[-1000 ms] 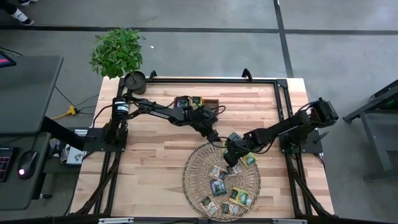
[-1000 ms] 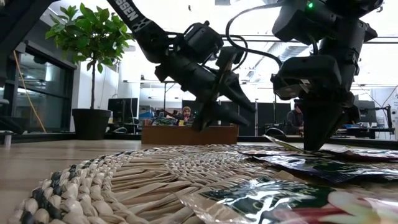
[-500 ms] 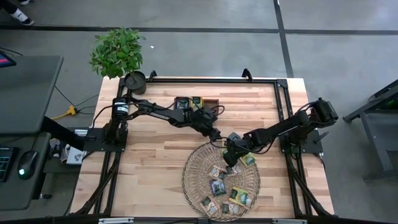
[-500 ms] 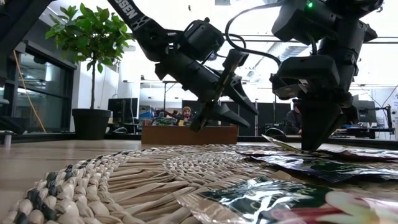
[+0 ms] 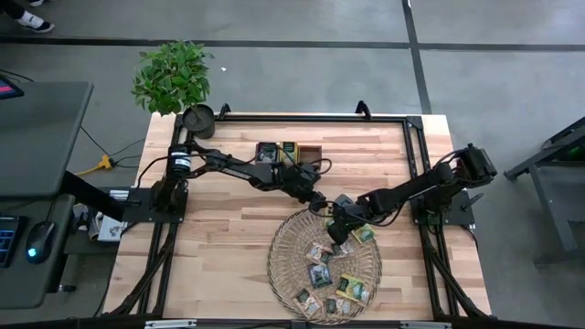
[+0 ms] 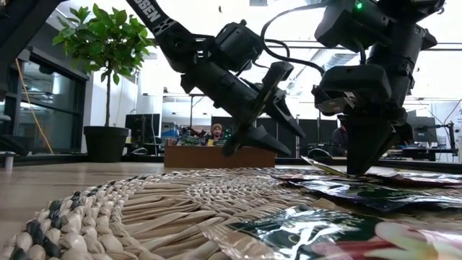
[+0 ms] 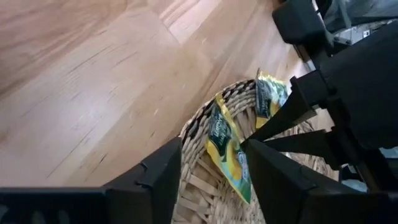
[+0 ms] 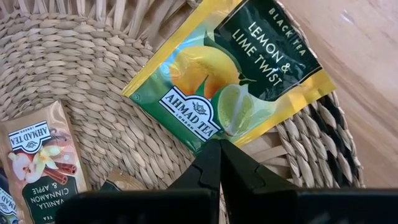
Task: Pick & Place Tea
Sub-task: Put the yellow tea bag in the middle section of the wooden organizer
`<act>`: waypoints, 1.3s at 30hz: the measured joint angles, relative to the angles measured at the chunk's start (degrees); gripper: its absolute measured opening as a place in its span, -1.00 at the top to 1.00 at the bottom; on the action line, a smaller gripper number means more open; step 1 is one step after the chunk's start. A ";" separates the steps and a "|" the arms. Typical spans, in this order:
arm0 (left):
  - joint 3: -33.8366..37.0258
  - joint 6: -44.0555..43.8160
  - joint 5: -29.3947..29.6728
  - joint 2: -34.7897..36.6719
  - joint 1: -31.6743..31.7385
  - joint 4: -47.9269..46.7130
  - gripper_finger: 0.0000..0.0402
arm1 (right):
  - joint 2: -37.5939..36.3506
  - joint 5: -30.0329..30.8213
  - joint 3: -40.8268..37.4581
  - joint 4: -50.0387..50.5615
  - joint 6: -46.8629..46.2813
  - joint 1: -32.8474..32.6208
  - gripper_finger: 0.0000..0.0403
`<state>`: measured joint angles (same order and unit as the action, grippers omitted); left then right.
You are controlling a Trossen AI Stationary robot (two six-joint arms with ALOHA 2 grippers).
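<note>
Left end effector [image 5: 315, 203] hangs fingers apart just over the woven tray's [image 5: 283, 274] far rim, a yellow sachet [image 7: 227, 149] showing between them, likely lining up a pick, while right end effector [image 5: 335, 226], pinched together, presses the lemon-lime sachet [image 8: 230, 81] onto the tray

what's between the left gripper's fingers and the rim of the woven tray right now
In the left wrist view, a yellow-green tea sachet sits between the open left gripper fingers, over the woven tray rim.
</note>
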<state>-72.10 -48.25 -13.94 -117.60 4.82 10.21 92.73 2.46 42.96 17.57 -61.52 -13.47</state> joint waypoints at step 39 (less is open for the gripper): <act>0.00 1.49 2.16 0.00 -1.97 -4.89 -0.10 | 0.07 1.69 -0.01 -5.21 2.01 -0.02 1.00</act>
<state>-72.10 -46.76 -11.78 -117.60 2.85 5.31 92.79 4.14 42.95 12.36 -59.51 -13.50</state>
